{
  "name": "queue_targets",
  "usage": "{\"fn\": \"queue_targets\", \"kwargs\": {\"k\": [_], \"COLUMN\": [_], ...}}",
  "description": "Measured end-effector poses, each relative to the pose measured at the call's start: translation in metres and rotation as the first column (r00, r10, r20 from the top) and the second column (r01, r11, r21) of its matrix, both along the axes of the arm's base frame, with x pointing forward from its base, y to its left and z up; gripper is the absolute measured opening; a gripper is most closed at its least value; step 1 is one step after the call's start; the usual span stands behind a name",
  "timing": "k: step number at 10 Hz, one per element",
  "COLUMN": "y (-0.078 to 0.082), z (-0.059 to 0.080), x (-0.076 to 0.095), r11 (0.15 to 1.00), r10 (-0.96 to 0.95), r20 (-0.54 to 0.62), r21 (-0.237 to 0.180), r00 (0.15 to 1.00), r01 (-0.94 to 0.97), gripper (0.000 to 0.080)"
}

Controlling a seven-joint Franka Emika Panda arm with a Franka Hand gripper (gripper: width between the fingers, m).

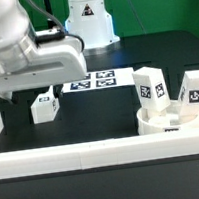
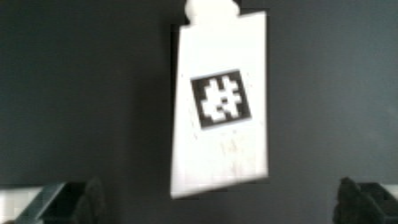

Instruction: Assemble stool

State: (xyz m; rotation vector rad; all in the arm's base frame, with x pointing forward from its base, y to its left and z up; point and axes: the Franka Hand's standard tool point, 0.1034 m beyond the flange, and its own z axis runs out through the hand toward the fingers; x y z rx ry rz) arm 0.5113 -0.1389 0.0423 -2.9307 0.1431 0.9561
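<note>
Beneath the end effector (image 2: 214, 202), fingers spread and empty, a leg block (image 2: 221, 105) lies on the tabletop (image 2: 89, 100), long axis crossing the closing line

Black table (image 1: 90, 124) in view, dark and matte. Toward the back the marker board (image 1: 93, 81) lies flat. Near it, to the exterior view's left, one tagged leg block (image 1: 45, 106) sits alone on the surface. Over on the exterior view's right rests the round seat (image 1: 171, 121). A long white rail (image 1: 84, 153) runs across the front.
</note>
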Motion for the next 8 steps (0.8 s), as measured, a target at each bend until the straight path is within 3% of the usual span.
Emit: {"fn": "queue_targets", "kwargs": {"k": [1, 6, 8], "y": [-0.004, 0.014, 0.014], "z": [-0.003, -0.001, -0.006], "x": [0.000, -0.025, -0.014], "r11": [1.000, 0.999, 1.000], "r10": [0.011, -0.018, -0.008], "r20": [-0.060, -0.403, -0.366], "r21": [-0.019, 0.025, 0.020], "r00": [0.998, 0.915, 0.931], "r01": [-0.012, 0.030, 0.017], "gripper": [0.0649, 0.0649, 0.0649]}}
